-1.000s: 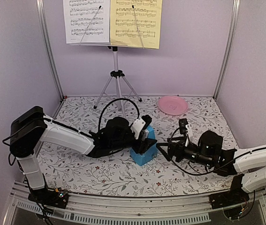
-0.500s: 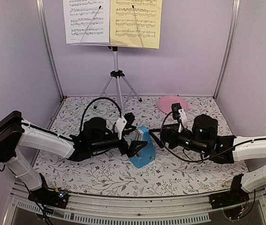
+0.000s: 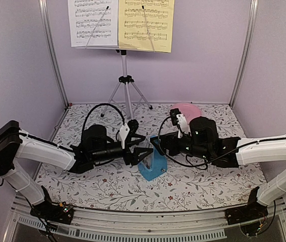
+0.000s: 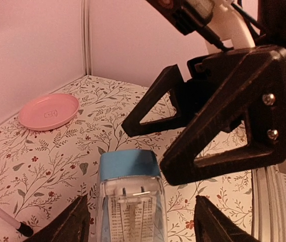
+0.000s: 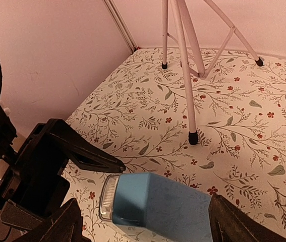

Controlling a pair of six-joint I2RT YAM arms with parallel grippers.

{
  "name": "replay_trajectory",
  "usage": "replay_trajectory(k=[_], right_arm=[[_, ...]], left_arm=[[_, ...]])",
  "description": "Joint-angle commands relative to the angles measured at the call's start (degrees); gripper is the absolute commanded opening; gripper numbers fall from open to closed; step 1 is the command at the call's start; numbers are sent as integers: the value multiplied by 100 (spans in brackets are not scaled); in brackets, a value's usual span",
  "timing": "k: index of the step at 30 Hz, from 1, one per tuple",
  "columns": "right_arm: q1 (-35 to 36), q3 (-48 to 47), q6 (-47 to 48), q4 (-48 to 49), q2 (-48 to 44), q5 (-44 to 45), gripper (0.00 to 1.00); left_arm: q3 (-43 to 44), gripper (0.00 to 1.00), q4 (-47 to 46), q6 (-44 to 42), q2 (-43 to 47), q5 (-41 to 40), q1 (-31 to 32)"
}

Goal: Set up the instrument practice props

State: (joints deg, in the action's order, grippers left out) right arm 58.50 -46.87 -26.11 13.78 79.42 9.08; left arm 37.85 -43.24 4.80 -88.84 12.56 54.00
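The silver tripod music stand [image 3: 125, 80] stands at the back with a white sheet [image 3: 92, 22] and a yellow sheet [image 3: 145, 22] of music on it. On the table's middle the small blue metronome [image 3: 152, 165] stands between both grippers. My left gripper [image 3: 141, 153] is open at its left. In the left wrist view its clear front [image 4: 130, 201] sits between the spread fingers [image 4: 67, 224] with gaps on both sides. My right gripper [image 3: 158, 144] is open at its upper right, straddling the blue body [image 5: 158, 204]; its fingertip [image 5: 248, 222] is at the narrow top.
A pink round plate [image 3: 185, 107] lies at the back right, partly behind the right arm. The stand's legs [image 5: 188, 65] spread over the flowered cloth behind the metronome. Metal posts and lilac walls close the sides and back.
My left gripper is still open around the metronome and has shifted slightly to the left. The right arm has swung in leftward and now reaches the metronome.
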Motion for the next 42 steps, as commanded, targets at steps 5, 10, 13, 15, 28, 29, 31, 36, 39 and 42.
replay_trajectory(k=[5, 10, 13, 15, 28, 29, 31, 36, 39, 42], right_arm=[[-99, 57, -331, 69, 241, 23, 82], [-138, 171, -501, 327, 287, -136, 76], [-157, 256, -584, 450, 210, -150, 75], [-172, 315, -620, 537, 101, -170, 74], [-331, 533, -805, 869, -106, -473, 64], [-338, 504, -801, 878, -57, -512, 64], [-333, 441, -795, 888, 32, -570, 64], [-336, 299, -730, 860, 213, -587, 64], [-332, 318, -736, 807, 258, -522, 62], [-337, 367, -794, 766, 268, -443, 60]], left_arm=[[263, 66, -254, -57, -263, 245, -86], [343, 62, -262, -49, -383, 284, -98], [376, 58, -263, -58, -414, 273, -100], [389, 57, -263, -58, -437, 242, -103], [460, 48, -220, 22, -551, 208, -109], [465, 48, -224, 26, -566, 214, -103], [477, 46, -228, 28, -583, 221, -106], [456, 44, -228, 43, -576, 214, -93], [428, 42, -232, 45, -550, 204, -101], [380, 38, -245, 39, -514, 203, -100]])
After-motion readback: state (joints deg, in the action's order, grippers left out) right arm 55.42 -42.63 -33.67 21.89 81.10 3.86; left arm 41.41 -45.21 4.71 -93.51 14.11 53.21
